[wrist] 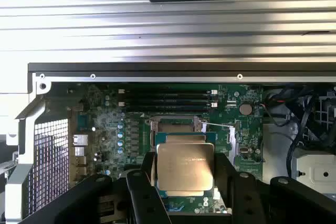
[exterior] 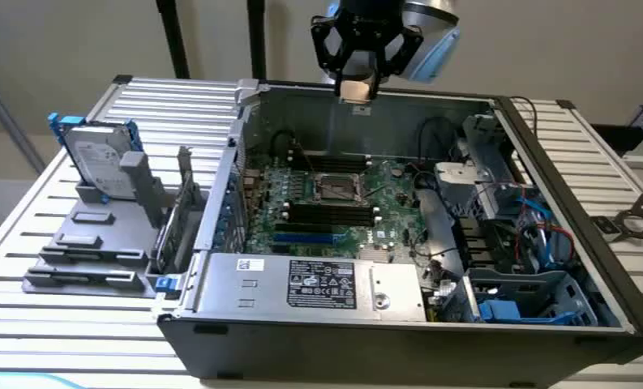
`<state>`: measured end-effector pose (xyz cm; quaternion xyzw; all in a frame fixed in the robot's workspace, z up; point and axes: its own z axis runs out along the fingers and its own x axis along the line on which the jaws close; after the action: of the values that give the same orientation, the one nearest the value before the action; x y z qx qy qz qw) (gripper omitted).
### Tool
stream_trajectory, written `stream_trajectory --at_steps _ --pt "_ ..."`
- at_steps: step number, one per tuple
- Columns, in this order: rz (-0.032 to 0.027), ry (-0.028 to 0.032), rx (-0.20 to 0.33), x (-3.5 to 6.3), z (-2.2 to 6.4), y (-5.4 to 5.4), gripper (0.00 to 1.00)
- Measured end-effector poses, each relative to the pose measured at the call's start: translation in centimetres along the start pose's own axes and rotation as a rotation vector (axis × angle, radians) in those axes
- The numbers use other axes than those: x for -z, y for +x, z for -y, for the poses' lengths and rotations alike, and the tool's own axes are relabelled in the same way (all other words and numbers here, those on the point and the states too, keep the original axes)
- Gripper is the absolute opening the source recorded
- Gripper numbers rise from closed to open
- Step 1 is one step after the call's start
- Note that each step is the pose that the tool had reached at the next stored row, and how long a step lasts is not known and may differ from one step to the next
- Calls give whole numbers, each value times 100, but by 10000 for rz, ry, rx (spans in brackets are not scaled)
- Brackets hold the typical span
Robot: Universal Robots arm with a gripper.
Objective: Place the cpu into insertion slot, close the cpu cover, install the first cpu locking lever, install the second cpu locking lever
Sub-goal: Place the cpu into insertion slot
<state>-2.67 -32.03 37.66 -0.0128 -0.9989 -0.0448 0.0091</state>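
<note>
Ribbed alu table [exterior: 40,324] carries an open PC case [exterior: 408,348], side panel off, interior facing up. Green mobo [exterior: 392,207] lies flat on the case floor. Grey PSU box [exterior: 299,284] w/ label runs along the near edge of the case. Blue + black cables [exterior: 537,235] bunch at the ext. view's right. Hard drive [exterior: 94,158] in a blue-tabbed caddy stands upright on the table, at the ext. view's left of the case. Gripper [exterior: 356,81] hangs above the open case, well clear of the board. Its black fingers [wrist: 142,182] are clamped on the cpu [wrist: 185,167] by two opposite edges, chip level, metal top toward wrist cam. Black memory sticks [exterior: 327,215] sit just beside the socket. Insertion slot [exterior: 337,188] is mid-board, dark centre exposed; in wrist view it's partly hidden behind the held chip.
</note>
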Motion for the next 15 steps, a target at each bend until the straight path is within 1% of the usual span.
stream_trajectory --at_steps 15 --pt "0 1 0 0 0 0 55"
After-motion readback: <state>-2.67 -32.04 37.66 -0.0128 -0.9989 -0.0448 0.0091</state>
